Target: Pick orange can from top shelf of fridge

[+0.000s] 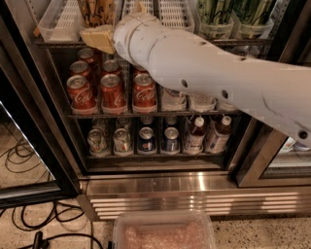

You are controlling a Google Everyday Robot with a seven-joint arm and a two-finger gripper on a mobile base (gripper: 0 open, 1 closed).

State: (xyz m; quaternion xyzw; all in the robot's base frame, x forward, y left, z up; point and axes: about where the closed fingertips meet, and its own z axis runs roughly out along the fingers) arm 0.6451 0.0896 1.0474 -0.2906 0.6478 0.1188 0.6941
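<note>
Orange can [96, 12] stands upright, long axis vertical; pincer [98, 39] just below it, closure impossible to tell.

My gripper [99, 40], tan and matt, sits at the front edge of the top shelf [53, 22], where white slotted plastic trays rest on grey metal wire. The orange can [97, 10] wears a dark print. My arm [218, 73] is a smooth, matt white shell. Below, red cans [81, 92] shine glossy above the ribbed, brushed stainless-steel base of the fridge [194, 194].
</note>
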